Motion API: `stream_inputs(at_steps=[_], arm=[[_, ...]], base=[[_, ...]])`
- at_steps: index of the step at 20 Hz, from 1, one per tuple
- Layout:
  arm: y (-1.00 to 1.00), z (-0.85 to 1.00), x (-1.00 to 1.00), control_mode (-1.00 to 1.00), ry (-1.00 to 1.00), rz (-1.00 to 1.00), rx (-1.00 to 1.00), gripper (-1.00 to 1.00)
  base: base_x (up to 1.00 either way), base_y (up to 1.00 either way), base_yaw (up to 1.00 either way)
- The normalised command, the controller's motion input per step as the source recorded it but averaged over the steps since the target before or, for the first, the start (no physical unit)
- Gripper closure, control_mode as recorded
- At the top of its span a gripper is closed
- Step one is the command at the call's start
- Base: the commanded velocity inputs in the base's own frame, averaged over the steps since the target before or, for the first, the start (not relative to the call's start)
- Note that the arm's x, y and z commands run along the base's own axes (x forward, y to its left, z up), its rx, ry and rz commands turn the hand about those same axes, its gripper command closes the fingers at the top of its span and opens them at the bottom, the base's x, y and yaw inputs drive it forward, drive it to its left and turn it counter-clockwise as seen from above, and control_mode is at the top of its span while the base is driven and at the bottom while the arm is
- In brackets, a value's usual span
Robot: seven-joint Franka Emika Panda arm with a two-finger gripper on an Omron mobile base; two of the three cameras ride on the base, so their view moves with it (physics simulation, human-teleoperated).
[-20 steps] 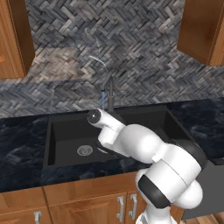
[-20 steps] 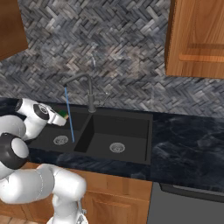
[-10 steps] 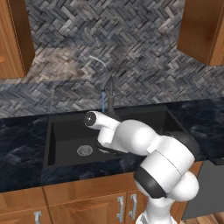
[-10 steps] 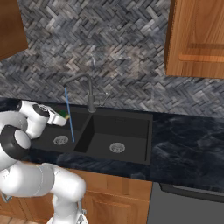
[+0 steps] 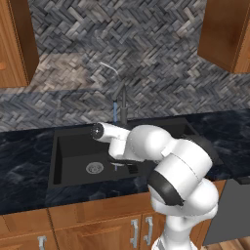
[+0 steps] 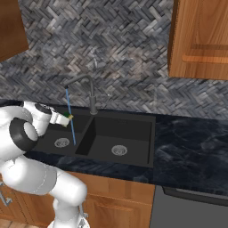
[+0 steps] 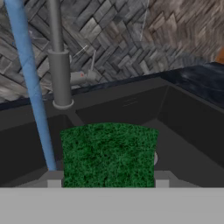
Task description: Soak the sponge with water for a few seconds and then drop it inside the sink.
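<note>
The gripper (image 6: 63,119) is clamped on the sponge (image 7: 108,154), holding it above the left basin of the sink (image 6: 133,129), its green scrub face upward. The water (image 6: 70,116) falls from the spout just beside the sponge, between it and the basin divider; whether the two touch cannot be told. Below the sponge the basin is open down to its drain (image 6: 61,142). The basin's walls and front rim stand apart from the sponge.

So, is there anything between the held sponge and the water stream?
Nothing visible. The pincer is shut on the sponge, and the water runs just beside it over the sink, with open space between.
</note>
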Motion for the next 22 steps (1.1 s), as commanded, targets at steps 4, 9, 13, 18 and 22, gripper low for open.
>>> stream_inputs(at_steps=[4, 9, 13, 18, 22], arm=[[0.0, -0.06, 0.13, -1.0, 0.07, 0.0, -0.06, 1.0], [0.0, -0.1, 0.12, -1.0, 0.06, 0.0, -0.05, 1.0], [0.0, -0.12, 0.2, -1.0, 0.03, 0.0, -0.06, 1.0], [0.02, -0.13, 0.25, -1.0, 0.01, 0.0, -0.08, 1.0], [0.05, -0.1, 0.26, -1.0, 0.01, 0.0, -0.08, 1.0]], base=[[0.0, 0.0, 0.0], [0.0, 0.0, 0.0], [0.0, 0.0, 0.0], [0.0, 0.0, 0.0], [0.0, 0.0, 0.0]])
